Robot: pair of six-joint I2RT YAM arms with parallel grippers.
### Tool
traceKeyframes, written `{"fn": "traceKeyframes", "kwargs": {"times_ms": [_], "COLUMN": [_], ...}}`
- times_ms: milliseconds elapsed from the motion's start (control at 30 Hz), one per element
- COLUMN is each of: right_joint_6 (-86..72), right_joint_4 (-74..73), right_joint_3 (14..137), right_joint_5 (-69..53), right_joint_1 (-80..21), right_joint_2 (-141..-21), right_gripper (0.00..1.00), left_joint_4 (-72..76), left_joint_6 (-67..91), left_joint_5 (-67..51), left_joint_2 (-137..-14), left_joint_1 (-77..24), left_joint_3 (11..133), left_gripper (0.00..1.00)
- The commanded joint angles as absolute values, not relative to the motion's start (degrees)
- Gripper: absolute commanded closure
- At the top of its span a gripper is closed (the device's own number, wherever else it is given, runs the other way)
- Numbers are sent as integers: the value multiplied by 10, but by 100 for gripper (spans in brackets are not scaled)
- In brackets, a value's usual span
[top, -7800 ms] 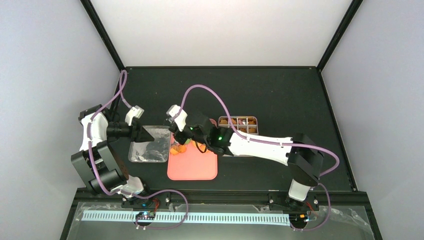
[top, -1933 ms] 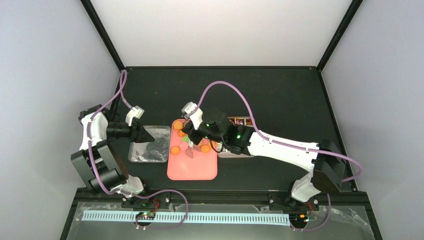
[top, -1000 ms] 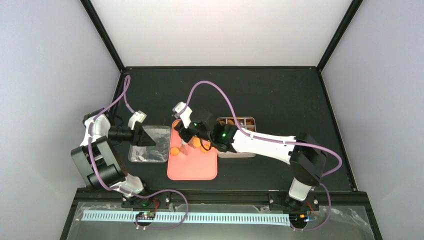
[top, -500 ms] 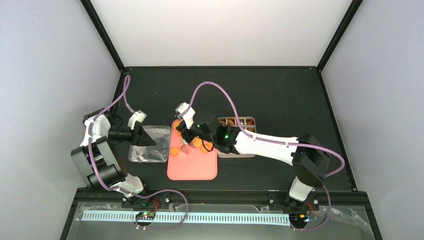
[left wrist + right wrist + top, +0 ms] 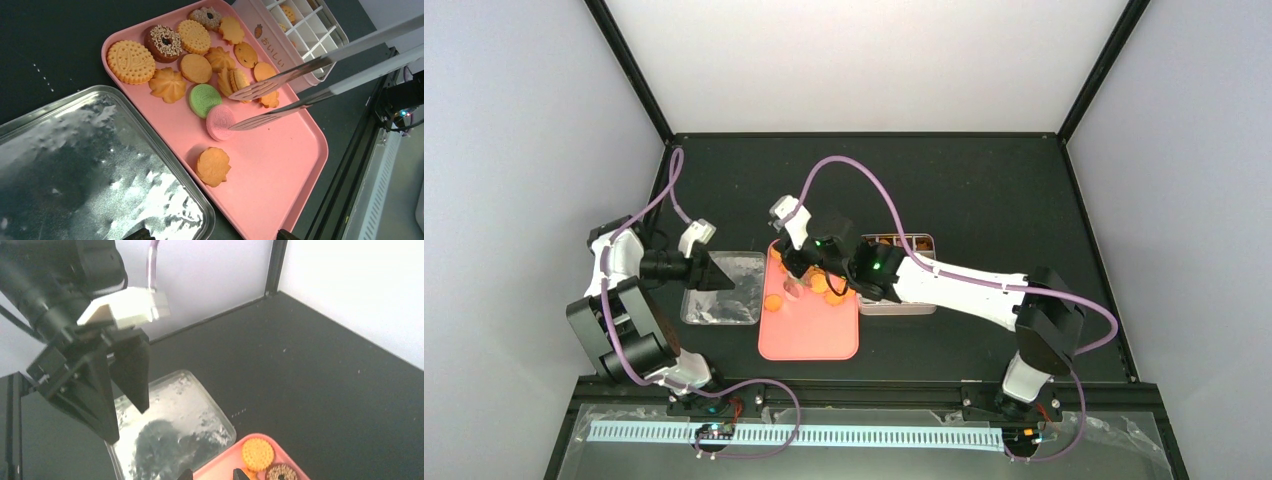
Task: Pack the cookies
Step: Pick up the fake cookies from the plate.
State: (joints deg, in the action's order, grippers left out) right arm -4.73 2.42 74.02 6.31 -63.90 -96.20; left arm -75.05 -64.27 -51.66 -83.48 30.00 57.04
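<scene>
Several cookies (image 5: pixel 195 67) lie on the far part of the pink tray (image 5: pixel 280 170): orange rounds and flowers, a brown ring (image 5: pixel 163 40), a green one (image 5: pixel 202 99), a pink one (image 5: pixel 219 125). One orange flower cookie (image 5: pixel 212 166) lies apart, nearer. Metal tongs (image 5: pixel 300 82) reach in from the right, their tips astride the pink cookie. My right gripper (image 5: pixel 796 268) hangs over the tray's far half, shut on the tongs; only its tips (image 5: pixel 212 474) show in its wrist view. My left gripper (image 5: pixel 714 272) is open and empty over the silver tray (image 5: pixel 724 295).
The white gridded tin (image 5: pixel 300 30) stands at the pink tray's right side, with some cookies in its cells; my right arm covers part of the tin (image 5: pixel 902 300). The silver tray (image 5: pixel 75 165) touches the pink tray's left edge. Black table, walls all round.
My right arm has drawn back to the left and slightly farther over the pink tray, the tongs with it. My left arm has barely moved.
</scene>
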Motion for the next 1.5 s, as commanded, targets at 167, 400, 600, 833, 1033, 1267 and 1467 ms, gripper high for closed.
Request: {"fn": "traceKeyframes", "kwargs": {"times_ms": [167, 400, 600, 833, 1033, 1267, 1467], "right_joint_6": [-32, -35, -42, -38, -20, -12, -7], "right_joint_4": [32, 31, 32, 35, 23, 14, 7], "right_joint_3": [799, 796, 791, 776, 773, 761, 777], "right_joint_5": [63, 58, 45, 39, 56, 67, 103], "right_joint_1": [-641, -641, -641, -666, -687, -695, -694], "right_joint_2": [-985, -1004, -1016, -1016, -1017, -1006, -1026], "right_gripper": [89, 76, 75, 75, 76, 78, 78], "left_joint_4": [-756, -757, -756, -754, -754, -755, -754], "left_joint_6": [-652, -651, -652, -651, -653, -653, -653], "left_joint_5": [-520, -526, -524, -525, -524, -523, -526], "left_joint_2": [-814, -815, -814, -816, -815, -816, -817], "left_joint_1": [305, 305, 305, 305, 305, 305, 305], "left_joint_3": [598, 599, 598, 595, 594, 592, 591], "left_gripper": [34, 34, 34, 34, 34, 34, 34]}}
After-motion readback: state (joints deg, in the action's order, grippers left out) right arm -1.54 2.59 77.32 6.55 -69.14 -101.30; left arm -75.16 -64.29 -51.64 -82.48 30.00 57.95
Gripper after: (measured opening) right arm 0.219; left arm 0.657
